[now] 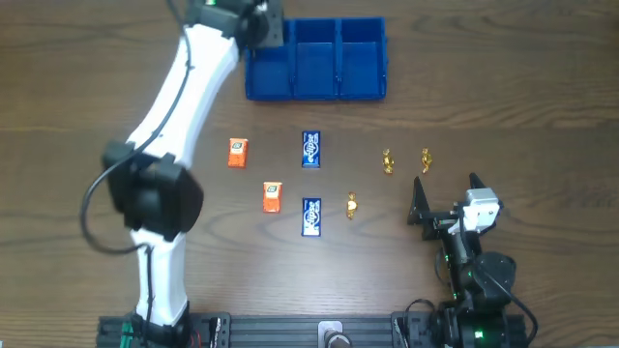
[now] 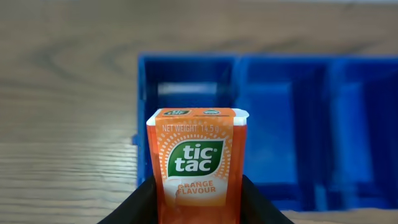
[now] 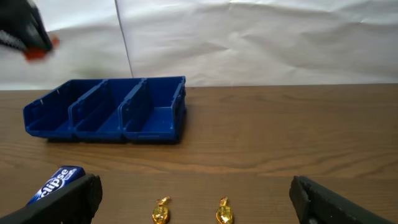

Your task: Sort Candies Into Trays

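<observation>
Orange candy box [image 2: 199, 165] sits upright, clamped in the left pincer [image 2: 199, 208], by the end compartment of the blue tray [image 2: 142, 124] that lies nearest the left edge of the tabletop [image 1: 522, 97]; the tray sits along the far edge. The right pincer [image 1: 446, 186] gapes wide and empty near the front right corner. I judge the box should clear the tray's near wall and centre over that compartment before release; its label carries white lettering on a green oval.
</observation>
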Controlling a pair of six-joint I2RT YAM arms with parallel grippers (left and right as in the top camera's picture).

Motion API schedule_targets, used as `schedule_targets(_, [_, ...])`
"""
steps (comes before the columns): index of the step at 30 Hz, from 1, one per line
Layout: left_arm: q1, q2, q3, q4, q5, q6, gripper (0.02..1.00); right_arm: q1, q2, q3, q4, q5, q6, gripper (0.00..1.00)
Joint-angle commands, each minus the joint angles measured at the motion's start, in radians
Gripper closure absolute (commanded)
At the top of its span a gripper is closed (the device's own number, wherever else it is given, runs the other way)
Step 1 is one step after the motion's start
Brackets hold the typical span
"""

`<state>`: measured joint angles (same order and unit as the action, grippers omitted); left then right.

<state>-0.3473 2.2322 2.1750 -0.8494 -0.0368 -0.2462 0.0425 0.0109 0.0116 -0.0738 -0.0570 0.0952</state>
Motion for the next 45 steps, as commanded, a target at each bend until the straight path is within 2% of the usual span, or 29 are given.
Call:
schedule_targets(1, [0.000, 0.038, 0.027, 0.009, -0.018, -0.012, 0.722, 0.000, -0.006, -0.004, -0.003, -0.005, 0.009, 0.003])
schedule_targets(4, [0.000, 0.054, 0.027, 0.008, -0.019, -0.007, 0.706, 0.000, -0.006, -0.004, -0.003, -0.005, 0.009, 0.003])
schedule_targets(5, [0.000, 0.057, 0.026, 0.008, -0.018, -0.001, 0.673, 0.000, -0.006, -0.004, -0.003, -0.005, 0.009, 0.003])
schedule_targets(6, [0.000, 0.057, 0.026, 0.008, -0.019, 0.000, 0.606, 0.000, -0.006, -0.004, -0.003, -0.005, 0.009, 0.003])
schedule_targets(7, [0.000, 0.057, 0.026, 0.008, -0.023, 0.000, 0.441, 0.000, -0.006, -0.004, -0.003, -0.005, 0.009, 0.003])
schedule_targets(9, [0.000, 0.047, 0.026, 0.009, -0.029, 0.008, 0.255, 0.000, -0.006, -0.004, -0.003, -0.005, 0.009, 0.003])
schedule_targets(10, [0.000, 0.024, 0.026, 0.002, -0.053, 0.008, 0.200, 0.000, -0.006, -0.004, -0.003, -0.005, 0.009, 0.003])
schedule_targets(14, [0.000, -0.155, -0.115, 0.021, -0.105, 0.007, 0.148, 0.000, -0.006, -0.004, -0.003, -0.005, 0.009, 0.003])
schedule_targets(20, [-0.007, -0.549, -0.745, 0.214, -0.101, -0.028, 0.132, 0.000, -0.006, -0.004, -0.003, -0.005, 0.009, 0.003])
schedule_targets(24, [-0.006, -0.620, -1.050, 0.322, -0.093, -0.080, 0.145, 0.000, -0.006, -0.004, -0.003, -0.005, 0.009, 0.003])
schedule_targets(27, [-0.007, -0.603, -1.169, 0.410, -0.074, -0.080, 0.152, 0.000, -0.006, -0.004, -0.003, -0.005, 0.009, 0.003])
schedule_targets(41, [-0.006, -0.459, -1.244, 0.552, -0.058, -0.063, 0.218, 0.000, -0.006, -0.004, -0.003, -0.005, 0.009, 0.003])
schedule_targets(45, [-0.006, -0.435, -1.244, 0.571, -0.032, -0.046, 0.327, 0.000, -0.006, -0.004, -0.003, -0.005, 0.009, 0.003])
